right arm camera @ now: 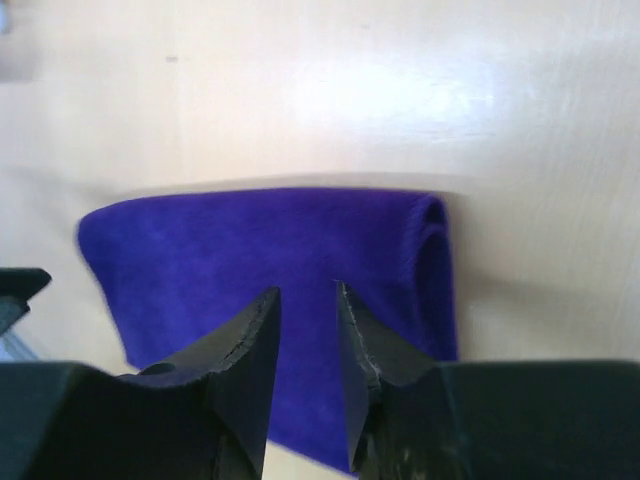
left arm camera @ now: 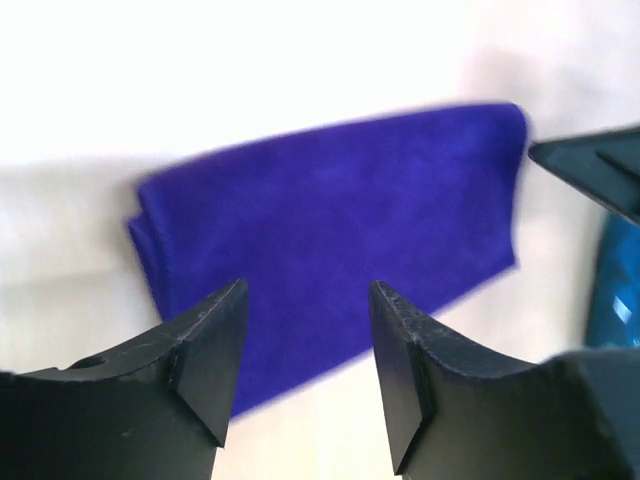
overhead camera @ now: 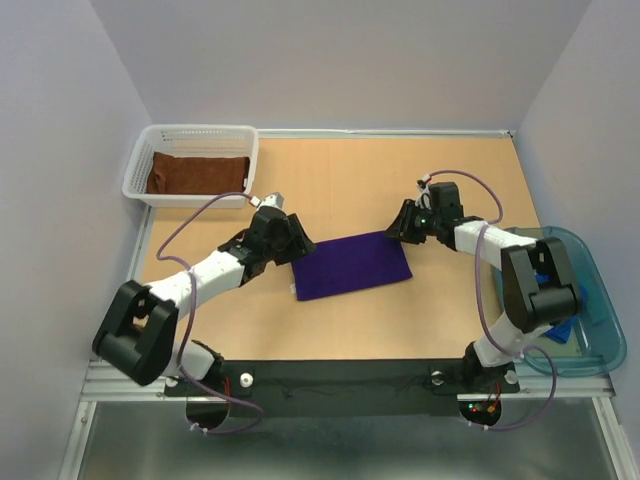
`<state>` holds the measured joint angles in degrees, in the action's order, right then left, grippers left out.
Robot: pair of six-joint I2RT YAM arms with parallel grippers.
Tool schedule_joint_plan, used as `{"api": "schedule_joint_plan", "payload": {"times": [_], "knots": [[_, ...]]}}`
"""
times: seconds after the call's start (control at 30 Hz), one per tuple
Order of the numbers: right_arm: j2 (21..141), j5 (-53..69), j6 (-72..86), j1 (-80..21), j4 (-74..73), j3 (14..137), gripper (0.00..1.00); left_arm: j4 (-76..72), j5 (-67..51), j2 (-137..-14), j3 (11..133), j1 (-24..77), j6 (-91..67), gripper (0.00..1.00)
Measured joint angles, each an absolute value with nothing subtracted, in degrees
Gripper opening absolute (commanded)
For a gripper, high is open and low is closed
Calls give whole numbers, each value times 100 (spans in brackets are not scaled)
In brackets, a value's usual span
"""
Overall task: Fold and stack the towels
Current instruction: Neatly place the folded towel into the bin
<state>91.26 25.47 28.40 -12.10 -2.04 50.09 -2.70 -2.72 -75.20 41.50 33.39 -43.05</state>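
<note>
The dark purple terry-cloth towel (overhead camera: pixel 352 266) lies in the middle of the top view, folded into a neat rectangle on the tan wooden worktop (overhead camera: pixel 350 185). The right wrist view shows doubled layers at its right edge.

The left tool (left arm camera: pixel 308 300) hovers at the towel's left end with its jaws well parted and nothing between them. The right tool (right arm camera: pixel 308 295) hangs at the towel's right end, its jaws only narrowly apart and likewise gripping nothing.

In the upper left, the rust-brown terry towel (overhead camera: pixel 197 173) sits flat in a white slatted plastic basket (overhead camera: pixel 140 165) and looks already folded and placed. At the right edge, a bright blue towel (overhead camera: pixel 560 328) lies crumpled in a translucent blue tub (overhead camera: pixel 605 300), partly hidden by the arm.

I judge one towel stowed and one folded but not yet stacked. The blue one looks untouched.
</note>
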Motion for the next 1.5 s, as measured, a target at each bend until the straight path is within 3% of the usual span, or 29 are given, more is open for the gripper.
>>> {"api": "schedule_joint_plan", "payload": {"times": [0.23,0.33,0.53,0.77,0.87,1.0,1.27,1.5], "knots": [[10029,2263,2893,-1162,196,5030,32,-746,-569,-8965,4150,2637,-4082,61],[10014,2134,2849,-1160,261,5030,33,-897,-602,-9017,4204,2552,-3981,61],[9531,1938,2412,-1164,104,5030,36,-508,-443,-8764,4209,2541,-3774,69],[8816,2021,1940,-1162,-108,5113,36,-102,-207,-7553,4499,2539,-3599,70],[9002,2043,1931,-1162,-110,5328,30,-285,-311,-7419,4595,2552,-3618,60],[9480,2049,1975,-1162,-80,5575,24,-471,-471,-7909,4711,2604,-3680,32],[10250,1970,1970,-1162,-40,5616,18,-642,-598,-9472,4786,2655,-3750,26],[10274,1577,1909,-1162,38,5610,17,-851,-423,-9662,4794,2650,-3793,29]]}}
